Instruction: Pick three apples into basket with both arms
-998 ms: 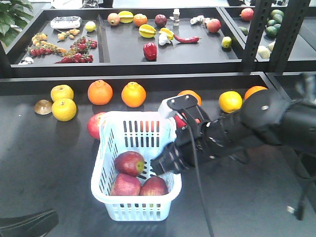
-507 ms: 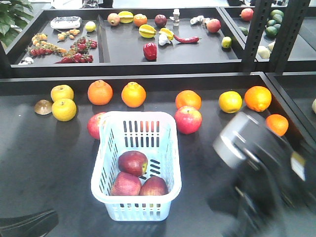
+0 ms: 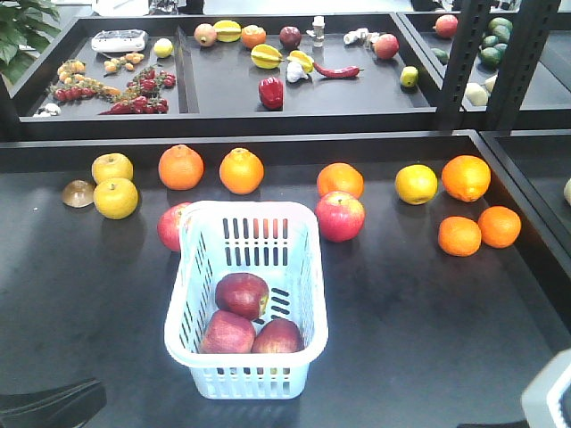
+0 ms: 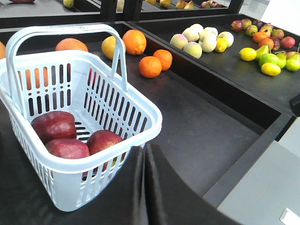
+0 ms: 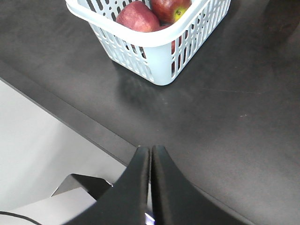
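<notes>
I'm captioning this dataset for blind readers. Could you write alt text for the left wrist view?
A pale plastic basket holding three dark red apples sits on a black table, with the shut left pincer just in front of it. Oranges lie behind, and more fruit fills a tray to the right.

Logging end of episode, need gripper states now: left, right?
Left gripper: closed, holding nothing, beside the basket.
Right gripper: closed, holding nothing, above the bare table.
</notes>
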Available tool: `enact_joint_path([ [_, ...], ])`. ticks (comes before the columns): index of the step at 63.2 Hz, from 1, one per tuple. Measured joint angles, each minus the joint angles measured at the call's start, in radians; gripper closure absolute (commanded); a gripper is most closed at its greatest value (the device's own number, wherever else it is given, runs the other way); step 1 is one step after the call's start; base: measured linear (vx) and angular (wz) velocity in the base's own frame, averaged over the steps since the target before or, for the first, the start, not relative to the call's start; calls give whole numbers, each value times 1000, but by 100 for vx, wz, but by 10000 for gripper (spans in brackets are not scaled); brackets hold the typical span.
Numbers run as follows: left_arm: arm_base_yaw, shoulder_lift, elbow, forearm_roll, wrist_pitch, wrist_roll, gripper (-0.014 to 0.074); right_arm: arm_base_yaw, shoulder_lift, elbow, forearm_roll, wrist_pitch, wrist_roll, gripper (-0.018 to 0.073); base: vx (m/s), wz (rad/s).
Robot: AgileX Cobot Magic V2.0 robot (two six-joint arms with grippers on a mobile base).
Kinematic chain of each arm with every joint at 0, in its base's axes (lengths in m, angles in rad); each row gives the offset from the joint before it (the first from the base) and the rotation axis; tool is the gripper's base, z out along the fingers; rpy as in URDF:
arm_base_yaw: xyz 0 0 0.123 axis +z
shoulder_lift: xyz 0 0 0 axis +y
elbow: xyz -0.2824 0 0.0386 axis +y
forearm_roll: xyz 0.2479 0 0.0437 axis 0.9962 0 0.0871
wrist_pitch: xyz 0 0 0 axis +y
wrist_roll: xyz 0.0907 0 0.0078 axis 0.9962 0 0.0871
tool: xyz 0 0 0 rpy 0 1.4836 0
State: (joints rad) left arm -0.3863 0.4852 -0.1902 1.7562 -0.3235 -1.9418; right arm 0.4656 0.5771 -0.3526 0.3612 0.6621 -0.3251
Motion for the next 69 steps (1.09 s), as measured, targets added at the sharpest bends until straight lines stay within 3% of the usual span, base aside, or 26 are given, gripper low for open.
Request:
enact_joint_path([
  [54,0,0,0,-1,-16,-4,602,0,-4,3,-1,5,5,564,0,0],
  [58,0,0,0,-37,-16,-23,602,0,-4,3,-1,5,5,564,0,0],
  [69,0,0,7,-298,17,-63,602,0,-4,3,-1,5,5,564,0,0],
])
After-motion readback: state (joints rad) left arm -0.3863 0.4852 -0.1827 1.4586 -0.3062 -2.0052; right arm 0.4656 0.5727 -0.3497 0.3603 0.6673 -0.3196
